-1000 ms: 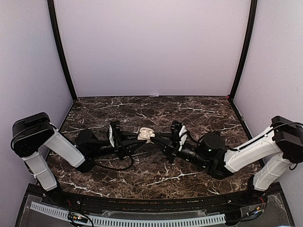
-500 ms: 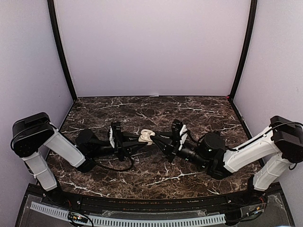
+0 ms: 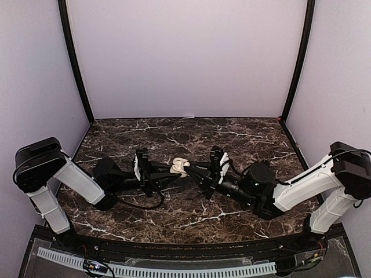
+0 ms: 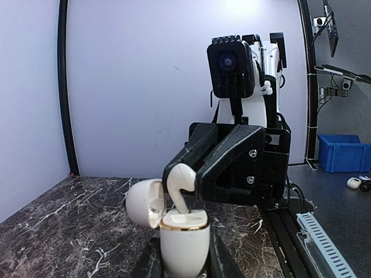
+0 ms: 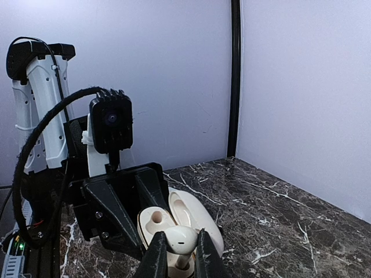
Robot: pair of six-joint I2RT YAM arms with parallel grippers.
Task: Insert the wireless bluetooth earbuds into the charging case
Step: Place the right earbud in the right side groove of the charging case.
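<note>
Robotics lab, enclosed test cell. The work area is boxed in by plain pale wall panels (image 3: 185, 58) joined at black corner posts (image 3: 74, 63). A marble-patterned tabletop (image 3: 174, 223) is used as the work surface. A left arm (image 3: 75, 179) and a right arm (image 3: 301, 188) are bolted at its near edge, behind a white slotted cable duct (image 3: 174, 270). Beyond the cell, a blue parts bin (image 4: 345, 153) is seen on a dark bench (image 4: 342, 200).

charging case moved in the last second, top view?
Yes, slightly: the charging case has slipped toward the near edge against the marble table's veins, held in the left gripper.
</note>
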